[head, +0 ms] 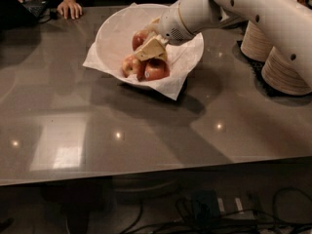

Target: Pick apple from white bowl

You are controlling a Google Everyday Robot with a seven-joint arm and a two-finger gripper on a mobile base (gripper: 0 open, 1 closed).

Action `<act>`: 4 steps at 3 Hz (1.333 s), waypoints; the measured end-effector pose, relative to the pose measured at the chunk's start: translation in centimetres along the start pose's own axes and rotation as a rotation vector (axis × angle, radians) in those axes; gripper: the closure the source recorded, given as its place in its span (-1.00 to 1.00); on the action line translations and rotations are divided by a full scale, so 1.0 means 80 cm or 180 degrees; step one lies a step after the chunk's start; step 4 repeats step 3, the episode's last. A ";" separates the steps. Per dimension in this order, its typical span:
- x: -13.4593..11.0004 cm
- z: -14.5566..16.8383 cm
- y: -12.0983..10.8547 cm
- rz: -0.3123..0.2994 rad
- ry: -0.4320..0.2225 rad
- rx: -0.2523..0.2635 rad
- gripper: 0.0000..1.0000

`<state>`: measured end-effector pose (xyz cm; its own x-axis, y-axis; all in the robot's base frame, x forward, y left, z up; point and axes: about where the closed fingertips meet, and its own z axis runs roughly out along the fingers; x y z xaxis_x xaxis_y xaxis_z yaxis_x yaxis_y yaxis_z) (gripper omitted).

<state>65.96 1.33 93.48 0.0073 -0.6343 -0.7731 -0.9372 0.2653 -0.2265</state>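
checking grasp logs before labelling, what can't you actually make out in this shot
1. End effector, among the apples in the white bowl: camera view, the wrist of the arm hides whether it holds one.
2. Apples: end effector covers the pile's middle, so no count.
3. Hand: top edge cuts off its owner.
4. Paper plates: arm and right edge hide part.

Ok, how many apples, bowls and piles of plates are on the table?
Apples: 3 showing
Bowl: 1
Piles of plates: 2
Total: 6
The gripper is down in the bowl, on top of the apples, so it may hide more.
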 end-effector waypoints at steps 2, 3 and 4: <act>-0.044 -0.043 0.007 -0.0448 0.0135 -0.0159 1.00; -0.068 -0.083 0.019 -0.0718 0.0054 -0.0255 1.00; -0.068 -0.083 0.019 -0.0718 0.0054 -0.0255 1.00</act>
